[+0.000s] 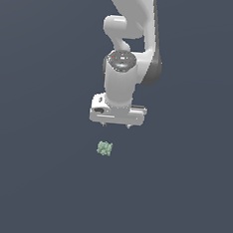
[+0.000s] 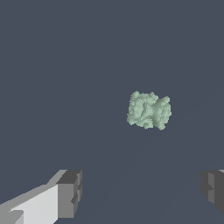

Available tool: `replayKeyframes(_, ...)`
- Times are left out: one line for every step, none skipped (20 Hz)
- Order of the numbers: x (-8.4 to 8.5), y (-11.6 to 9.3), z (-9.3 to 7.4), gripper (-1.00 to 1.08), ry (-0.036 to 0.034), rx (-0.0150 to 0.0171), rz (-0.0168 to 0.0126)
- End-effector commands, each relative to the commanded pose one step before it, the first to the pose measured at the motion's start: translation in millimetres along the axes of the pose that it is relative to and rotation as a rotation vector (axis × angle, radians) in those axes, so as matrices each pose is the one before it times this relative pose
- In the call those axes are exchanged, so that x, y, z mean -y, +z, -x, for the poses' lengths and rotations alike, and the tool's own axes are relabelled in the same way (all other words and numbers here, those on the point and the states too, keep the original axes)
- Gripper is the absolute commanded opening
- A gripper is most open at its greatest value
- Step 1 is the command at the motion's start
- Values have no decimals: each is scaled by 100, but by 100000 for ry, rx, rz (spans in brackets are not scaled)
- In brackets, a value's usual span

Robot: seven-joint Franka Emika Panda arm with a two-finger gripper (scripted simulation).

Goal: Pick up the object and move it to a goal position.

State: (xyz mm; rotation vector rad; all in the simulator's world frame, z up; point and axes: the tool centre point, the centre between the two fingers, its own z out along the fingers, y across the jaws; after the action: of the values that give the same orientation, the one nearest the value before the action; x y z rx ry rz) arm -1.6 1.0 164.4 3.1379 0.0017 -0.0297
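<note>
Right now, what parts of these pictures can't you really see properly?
- Exterior view: the arm runs off the top edge, so its base is cut off.
- Exterior view: the pincer shows only tiny finger stubs; too small to judge their gap.
- Wrist view: the fingers are cut by the bottom and side edges.
- Both views: the green lump's underside is hidden by the lump itself.
- No goal marker shows anywhere.

A plain, dark slate-grey surface fills both views, flat and uniform, with no markings.
</note>
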Motion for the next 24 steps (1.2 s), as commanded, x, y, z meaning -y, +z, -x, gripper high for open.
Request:
replayKeyframes(-1, 0, 0, 100, 0, 0, 0)
replayKeyframes(23, -40, -24, 100, -115, -74, 16)
replayKeyframes(62, -116, -72, 100, -331, -214, 42)
replayKeyframes(94, -183, -117, 100, -522, -338, 67)
replayKeyframes(134, -257, -160, 100, -726, -471, 95)
replayKeyframes(168, -326, -205, 100, -916, -597, 121)
replayKeyframes(194, -375, -235, 100, -1044, -685, 141)
replayKeyframes(161, -316, -199, 100, -869, -576, 120)
replayKeyframes(123, -241, -151, 100, -652, -438, 92)
replayKeyframes(81, -162, -102, 100, -427, -293, 62)
replayKeyframes(43, -84, -51, 100, -208, -150, 31)
replayKeyframes(14, -1, 3, 100, 0, 0, 0)
replayKeyframes(-55, 79, 44, 100, 204, 140, -30)
replayKeyframes(-18, 37, 22, 100, 28, 62, -11)
replayKeyframes(-15, 16, -1, 100, -119, 14, 3)
replayKeyframes(-3, 12, -12, 100, -284, -5, 12)
replayKeyframes(-8, 17, -18, 100, -420, -8, 18)
replayKeyframes(-17, 28, -20, 100, -548, 0, 22)
replayKeyframes(-24, 43, -21, 100, -676, 11, 25)
replayKeyframes(-33, 55, -22, 100, -796, 21, 28)
replayKeyframes(-38, 67, -24, 100, -920, 30, 30)
replayKeyframes(-46, 78, -26, 100, -1042, 37, 33)
replayKeyframes(-51, 87, -28, 100, -1162, 42, 35)
replayKeyframes(-55, 94, -31, 100, -1282, 43, 38)
